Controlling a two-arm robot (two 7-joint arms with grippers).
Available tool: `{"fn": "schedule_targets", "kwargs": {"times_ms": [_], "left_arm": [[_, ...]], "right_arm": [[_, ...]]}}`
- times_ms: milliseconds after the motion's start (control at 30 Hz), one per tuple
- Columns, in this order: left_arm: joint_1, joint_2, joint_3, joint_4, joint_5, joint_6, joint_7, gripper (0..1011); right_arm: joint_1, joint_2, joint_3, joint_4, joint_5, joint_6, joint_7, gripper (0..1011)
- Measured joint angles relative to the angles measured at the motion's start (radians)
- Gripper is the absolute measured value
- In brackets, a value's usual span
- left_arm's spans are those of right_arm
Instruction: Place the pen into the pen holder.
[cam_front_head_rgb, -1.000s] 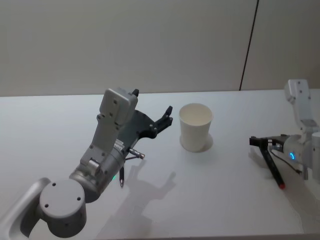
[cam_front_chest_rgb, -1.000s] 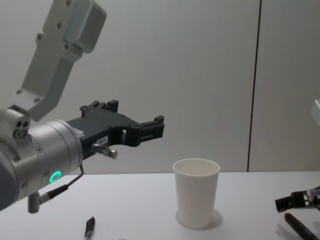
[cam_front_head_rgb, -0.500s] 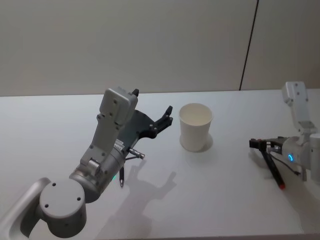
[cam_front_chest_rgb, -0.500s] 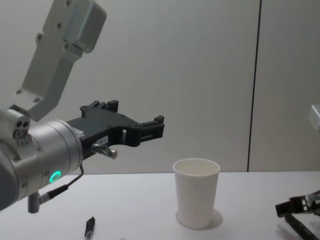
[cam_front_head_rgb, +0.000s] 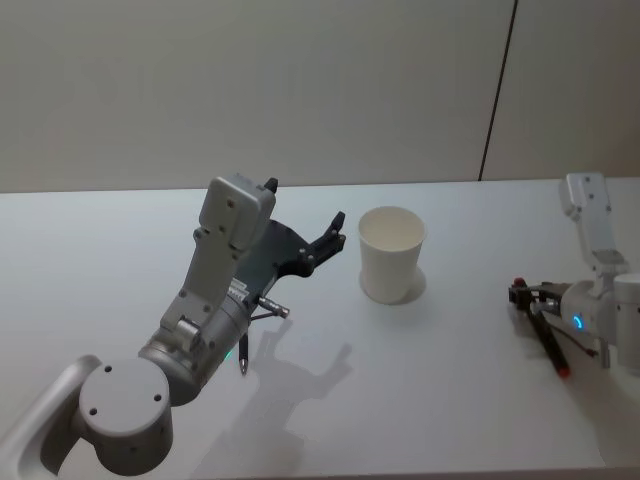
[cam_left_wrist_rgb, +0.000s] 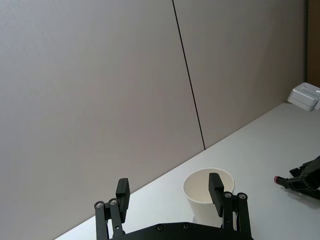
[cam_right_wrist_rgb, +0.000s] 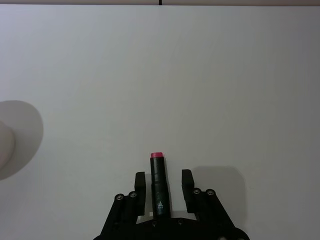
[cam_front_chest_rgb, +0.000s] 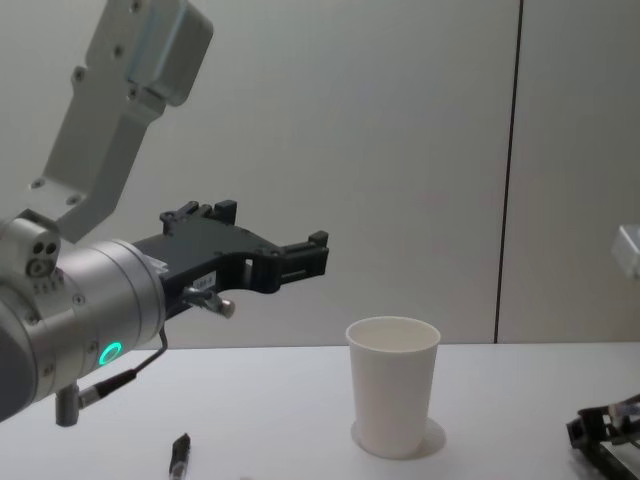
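Looking at the right hand (cam_right_wrist_rgb: 163, 175): it sits low over the tabletop (cam_right_wrist_rgb: 225, 75) with its fingers (cam_right_wrist_rgb: 140, 180) narrowly parted, one on either side of the pen (cam_right_wrist_rgb: 158, 192). There's a sliver of gap on both sides, so I'd call it straddling, not pinching yet. The pen lies flat, lined up lengthwise between the fingers, with its red end poking out just past the fingertips.

Handling-wise I'd guess the pen is light, stiff and pretty slick (round plastic barrel, so it probably wants to roll or squirt out of a sloppy pinch). Squeezing square across the barrel, a bit back from the red end, looks like the safe grab.

The pen holder (cam_front_head_rgb: 391, 255) is a white paper cup standing upright, well away from this hand across bare tabletop. It looks empty and light, so I reckon a sideways nudge would tip it. Better to drop the pen in from above.

The left hand (cam_left_wrist_rgb: 169, 184) is held up in the air, spread wide and empty, with the cup beyond its fingertips.
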Motion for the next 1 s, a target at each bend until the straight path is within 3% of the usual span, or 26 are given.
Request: {"fn": "schedule_targets", "kwargs": {"times_ms": [267, 733, 1000], "left_arm": [[0.0, 0.0, 0.0, 0.0, 0.0, 0.0, 0.0, 1004], [0.0, 0.0, 0.0, 0.0, 0.0, 0.0, 0.0, 1004], [0.0, 0.0, 0.0, 0.0, 0.0, 0.0, 0.0, 1004]], "right_arm": [[0.006, -0.003, 0.002, 0.025, -0.004, -0.009, 0.0, 201], [0.006, -0.004, 0.009, 0.034, -0.003, -0.034, 0.0, 177], [-0.013, 0.001, 0.013, -0.007, -0.001, -0.088, 0.013, 177]]}}
